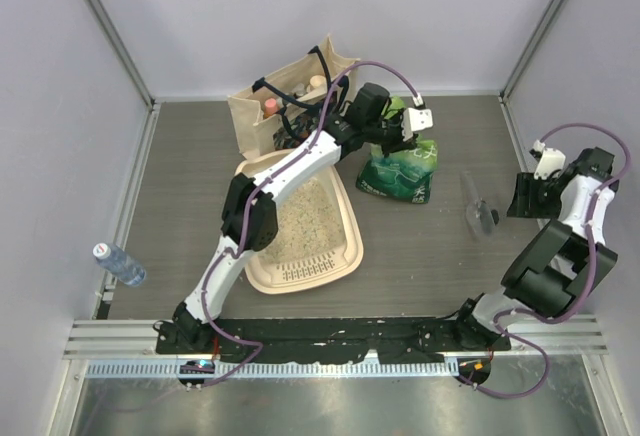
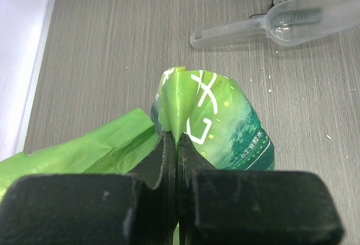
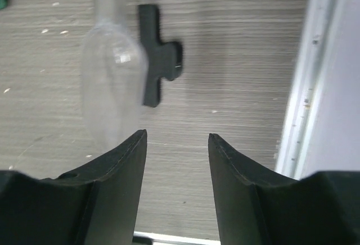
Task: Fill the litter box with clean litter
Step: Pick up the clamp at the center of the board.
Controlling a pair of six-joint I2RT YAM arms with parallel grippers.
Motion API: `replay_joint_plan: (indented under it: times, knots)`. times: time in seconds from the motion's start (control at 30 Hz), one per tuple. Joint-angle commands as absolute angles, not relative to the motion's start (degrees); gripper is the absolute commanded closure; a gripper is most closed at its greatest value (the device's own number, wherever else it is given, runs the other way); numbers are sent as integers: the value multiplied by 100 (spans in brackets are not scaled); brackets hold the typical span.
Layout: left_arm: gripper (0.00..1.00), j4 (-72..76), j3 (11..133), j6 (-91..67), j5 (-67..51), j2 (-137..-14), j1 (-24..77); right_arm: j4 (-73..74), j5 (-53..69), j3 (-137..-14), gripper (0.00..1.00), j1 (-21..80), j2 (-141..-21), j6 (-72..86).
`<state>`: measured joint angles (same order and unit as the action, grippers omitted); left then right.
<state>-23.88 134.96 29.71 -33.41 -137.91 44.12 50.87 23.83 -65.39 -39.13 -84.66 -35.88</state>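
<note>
The cream litter box (image 1: 352,228) lies left of centre with pale speckled clean litter (image 1: 305,218) spread inside it. To its right stands a green litter bag (image 1: 402,171) with white characters. My left gripper (image 1: 398,124) is shut on the bag's top edge; in the left wrist view the jaws (image 2: 177,139) pinch the thin green fold of the bag (image 2: 214,116). My right gripper (image 1: 520,196) is open and empty at the right side, near a clear plastic scoop (image 1: 479,206). The scoop also shows in the right wrist view (image 3: 109,82), just left of my open gripper (image 3: 177,138).
A beige canvas tote bag (image 1: 285,96) with dark handles stands behind the litter box. A small bottle (image 1: 119,264) lies at the left edge. A black clip (image 3: 157,59) lies beside the scoop. White walls and metal rails (image 3: 306,87) bound the table.
</note>
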Motion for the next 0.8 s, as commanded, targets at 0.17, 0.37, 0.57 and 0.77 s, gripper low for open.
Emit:
replay_joint_plan:
  times: [0.17,0.37,0.57,0.77]
  knots:
    - [100,-2030,13113,2601,-3129,-13307,4342,4008,1213,-6803,51,-3649,-9447,-3471]
    - [100,-2013,13017,2593,-3041,-13263,4342,4245,1608,-6829,49,-3191,-9676,-3568]
    - [100,-2083,12902,2540,-3067,-13254,4342,4219,1670,-6934,48,-2988,-9721,-3340]
    - [100,-2092,12841,2522,-3103,-13245,4342,4430,1661,-6952,49,-3006,-9852,-3437]
